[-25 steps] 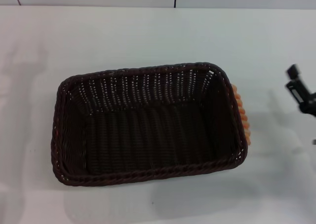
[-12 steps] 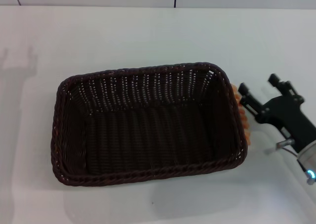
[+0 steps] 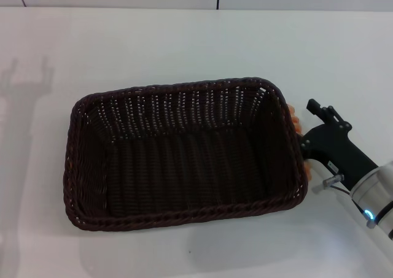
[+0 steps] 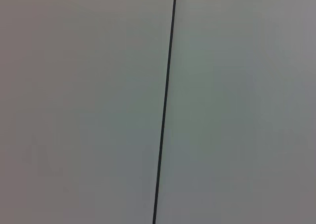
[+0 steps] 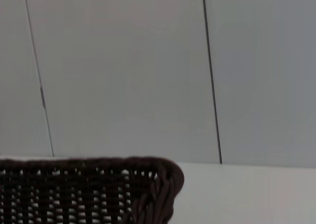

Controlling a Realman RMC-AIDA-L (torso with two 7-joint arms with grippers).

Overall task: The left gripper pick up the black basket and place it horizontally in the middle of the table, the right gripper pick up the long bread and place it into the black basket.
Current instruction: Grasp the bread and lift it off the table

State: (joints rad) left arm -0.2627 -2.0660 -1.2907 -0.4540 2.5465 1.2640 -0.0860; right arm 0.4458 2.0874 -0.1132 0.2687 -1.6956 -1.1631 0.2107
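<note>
One second on, the right gripper [image 3: 305, 132] is closing in beside the black basket [image 3: 184, 155], now crowding the long bread [image 3: 296, 119] tucked against the basket's right wall on the desk [image 3: 184, 38]. Jaws' spread: right open, left cannot tell. Pickup looks imminent.

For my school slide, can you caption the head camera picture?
Right gripper reaches the long bread beside the empty black basket on the table.
</note>
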